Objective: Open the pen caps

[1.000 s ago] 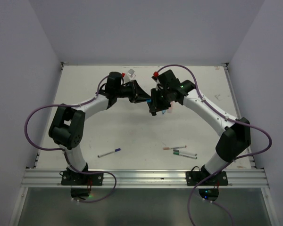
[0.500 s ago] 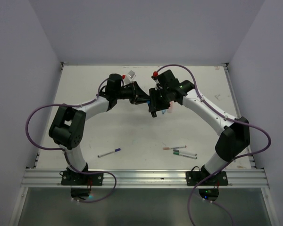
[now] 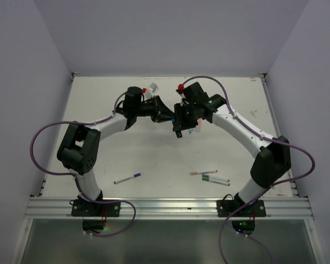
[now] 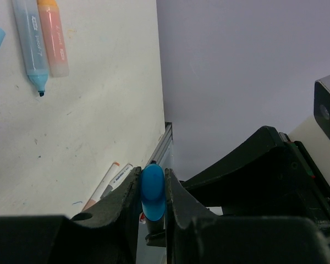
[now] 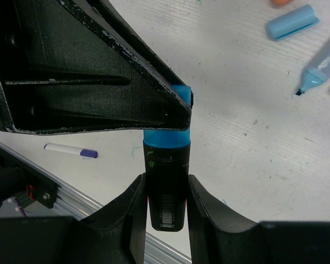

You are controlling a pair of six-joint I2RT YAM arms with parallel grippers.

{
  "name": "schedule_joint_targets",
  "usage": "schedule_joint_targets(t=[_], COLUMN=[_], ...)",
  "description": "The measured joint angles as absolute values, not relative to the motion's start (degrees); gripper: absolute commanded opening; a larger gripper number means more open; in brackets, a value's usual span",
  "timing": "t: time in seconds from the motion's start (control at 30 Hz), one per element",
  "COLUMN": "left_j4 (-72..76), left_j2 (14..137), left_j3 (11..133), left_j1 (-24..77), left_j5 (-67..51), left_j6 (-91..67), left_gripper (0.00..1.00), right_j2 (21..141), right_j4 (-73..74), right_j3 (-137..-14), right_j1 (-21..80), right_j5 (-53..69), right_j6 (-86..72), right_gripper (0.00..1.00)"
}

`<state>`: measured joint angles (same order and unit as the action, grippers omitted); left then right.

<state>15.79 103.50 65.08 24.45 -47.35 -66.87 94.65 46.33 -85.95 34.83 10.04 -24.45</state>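
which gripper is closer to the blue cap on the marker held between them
Left. The left gripper is shut on the blue cap itself, one finger on each side. The right gripper clamps the marker's black barrel a little below the cap, not touching it.

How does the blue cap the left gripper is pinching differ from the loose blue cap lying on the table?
The pinched cap is deep blue; the loose cap is pale blue. The pinched cap looks seated on the black barrel in the right gripper; the loose cap is off any pen. The pinched cap is held above the table by the left gripper; the loose cap lies flat on it. Both are chunky.
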Motion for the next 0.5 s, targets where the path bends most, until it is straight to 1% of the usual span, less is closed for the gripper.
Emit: schedule_joint_targets(t=[0.03,0.13,0.4,0.5], left_j4=[15.7,15.4,14.7,14.5], left_j2=[103.5,103.5,103.3,103.2], left_j3=[65.0,64.9,64.9,64.9], left_j1=[24.4,24.4,24.6,24.7], left_j5=[-47.3,-47.3,-47.1,-46.8], left_j6=[-66.8,-66.3,-65.3,-65.2], left_gripper=[0.18,0.24,0.22,0.19], right_j2=[94.7,94.7,94.7,94.7], right_j4=[46.2,46.3,46.3,46.3], right_j3=[-85.8,-85.7,-85.7,-85.7], right_j1=[34.8,34.8,34.9,34.9], right_j5=[10.0,10.0,10.0,10.0], right_j6=[-24.4,-24.5,-24.8,-24.9], right_gripper=[0.00,0.00,0.00,0.00])
